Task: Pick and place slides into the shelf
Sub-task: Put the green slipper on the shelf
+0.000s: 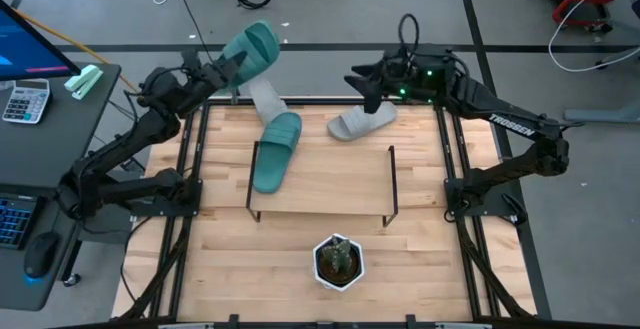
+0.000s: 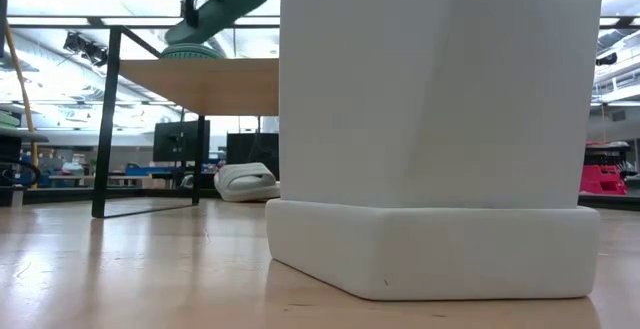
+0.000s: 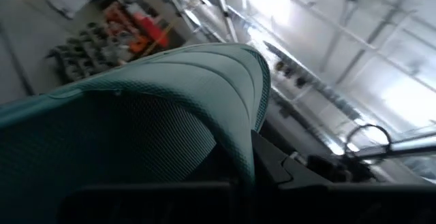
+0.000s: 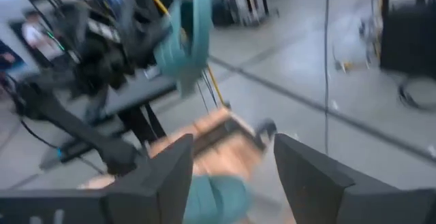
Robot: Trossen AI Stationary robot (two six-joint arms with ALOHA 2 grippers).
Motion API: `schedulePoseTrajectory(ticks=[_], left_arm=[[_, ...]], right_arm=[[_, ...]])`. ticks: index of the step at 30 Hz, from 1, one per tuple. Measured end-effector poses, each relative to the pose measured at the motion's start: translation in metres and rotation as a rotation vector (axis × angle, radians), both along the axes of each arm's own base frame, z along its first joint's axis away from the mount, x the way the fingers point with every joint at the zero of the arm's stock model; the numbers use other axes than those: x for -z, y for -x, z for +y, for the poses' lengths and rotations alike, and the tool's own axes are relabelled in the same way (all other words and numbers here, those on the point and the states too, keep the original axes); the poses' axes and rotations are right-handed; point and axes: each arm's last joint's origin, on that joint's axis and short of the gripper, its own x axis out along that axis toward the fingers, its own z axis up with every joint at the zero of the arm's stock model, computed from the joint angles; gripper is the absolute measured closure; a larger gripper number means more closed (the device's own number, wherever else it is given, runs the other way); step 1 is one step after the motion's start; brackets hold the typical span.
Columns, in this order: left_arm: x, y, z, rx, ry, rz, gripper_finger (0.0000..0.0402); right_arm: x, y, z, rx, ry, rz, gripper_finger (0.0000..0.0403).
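Now, the scene: you have one teal slide (image 1: pixel 252 47) lifted high beyond the desk's (image 1: pixel 230 279) far left corner, pinched in the left pincer (image 1: pixel 226 70).
Left pincer: pressed tight on the raised teal slide, seen close up in the left wrist view (image 3: pixel 170 94).
Right pincer (image 1: pixel 366 86): fingers parted, nothing between them, hovering over the far edge of the desk, just beside a grey slide (image 1: pixel 362 122).
Shelf (image 1: pixel 330 184): stands mid-desk; the second teal slide (image 1: pixel 277 149) lies over its far left corner, partly overhanging.
Step in hand: carry the raised slide to the shelf. You would do well to level it sole-down before lowering, and to aim for bare board beside its mate, not on top of it.
Risk: a nudge could push the overhanging slide off the shelf.
Count, teal slides: two.
Count, grey slides: two, the other grey slide (image 1: pixel 266 99) at the far edge, part hidden.
Count, shelves: one.
Count, plant pots: one white pot (image 1: pixel 338 262) near the front edge.
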Motion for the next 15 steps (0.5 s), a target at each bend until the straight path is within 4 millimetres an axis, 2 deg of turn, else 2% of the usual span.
schedulePoseTrajectory(ticks=[6, 11, 15], left_arm=[[-0.005, -0.012, -0.014, 0.031, -0.021, -0.065, 0.0390], [-0.010, -0.027, -0.021, 0.088, -0.056, -0.171, 0.0390], [-0.005, -0.042, -0.023, 0.102, -0.043, -0.202, 0.0390]], right_arm=[[-0.010, -0.006, -0.003, 0.001, 0.037, -0.129, 0.0136], [-0.002, -0.019, -0.007, 0.001, -0.015, -0.138, 0.0081], [0.004, -0.035, -0.004, -0.052, 0.008, -0.152, 0.0053]])
